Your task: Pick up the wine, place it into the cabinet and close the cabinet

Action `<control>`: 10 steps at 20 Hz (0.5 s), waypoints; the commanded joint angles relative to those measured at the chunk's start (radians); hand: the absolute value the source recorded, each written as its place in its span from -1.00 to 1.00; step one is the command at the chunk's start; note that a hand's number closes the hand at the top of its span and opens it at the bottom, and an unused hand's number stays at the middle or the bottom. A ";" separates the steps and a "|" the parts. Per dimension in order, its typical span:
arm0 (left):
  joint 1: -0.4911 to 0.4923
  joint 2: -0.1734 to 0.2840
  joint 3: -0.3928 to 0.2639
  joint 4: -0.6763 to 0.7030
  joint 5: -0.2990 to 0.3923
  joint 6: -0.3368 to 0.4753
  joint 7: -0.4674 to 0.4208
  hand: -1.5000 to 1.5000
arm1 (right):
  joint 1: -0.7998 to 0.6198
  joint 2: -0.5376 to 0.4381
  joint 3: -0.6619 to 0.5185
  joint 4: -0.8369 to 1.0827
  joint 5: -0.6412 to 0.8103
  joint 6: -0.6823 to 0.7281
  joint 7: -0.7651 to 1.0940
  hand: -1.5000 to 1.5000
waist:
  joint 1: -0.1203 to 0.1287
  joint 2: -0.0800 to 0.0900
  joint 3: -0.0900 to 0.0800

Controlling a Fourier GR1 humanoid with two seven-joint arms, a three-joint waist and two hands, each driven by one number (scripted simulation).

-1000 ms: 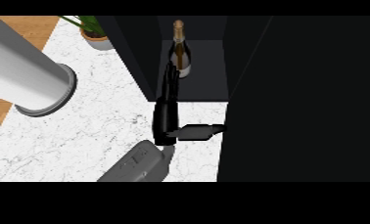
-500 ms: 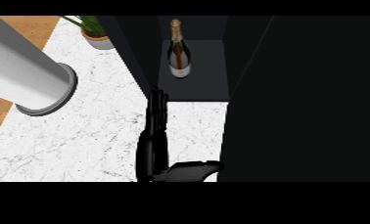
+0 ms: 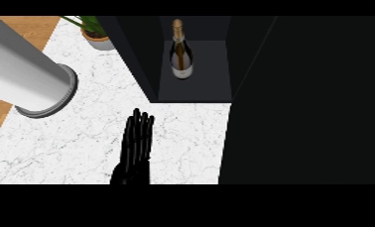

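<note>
No readable text or labels anywhere

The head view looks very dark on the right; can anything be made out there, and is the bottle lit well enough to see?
Head view: the cabinet door is a near-black mass without detail; the wine bottle shows clearly inside, gold top visible; the marble counter is bright, silhouetting the robot hand.

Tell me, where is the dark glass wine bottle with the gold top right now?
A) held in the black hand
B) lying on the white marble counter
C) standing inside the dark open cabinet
C: the dark glass wine bottle stands upright inside the dark open cabinet, apart from the black hand.
</note>
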 commanded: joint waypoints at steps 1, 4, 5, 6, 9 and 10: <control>0.053 0.110 0.022 -0.122 0.010 -0.068 0.021 -1.00 | 0.048 -0.036 -0.039 -0.066 -0.183 0.055 0.046 1.00 | -0.001 0.000 0.000; 0.099 0.134 0.047 -0.096 0.028 -0.145 -0.013 -1.00 | 0.034 -0.033 0.004 -0.067 -0.138 0.065 0.056 1.00 | -0.001 0.001 -0.001; 0.114 0.154 0.011 -0.150 0.015 -0.144 -0.005 -1.00 | -0.004 -0.049 -0.006 -0.107 -0.160 0.056 0.114 1.00 | 0.000 0.000 -0.001; 0.154 0.244 0.060 -0.221 0.039 -0.171 0.009 -1.00 | -0.041 -0.056 -0.031 -0.053 -0.159 0.065 0.092 1.00 | 0.007 0.001 -0.001; 0.205 0.244 0.039 -0.239 0.000 -0.154 -0.013 -1.00 | 0.088 -0.047 0.024 -0.175 -0.152 0.086 0.092 1.00 | -0.003 -0.001 -0.001; 0.209 0.265 0.099 -0.220 0.061 -0.224 -0.020 -1.00 | 0.054 -0.015 0.066 -0.098 -0.136 0.074 0.076 1.00 | 0.001 0.001 -0.001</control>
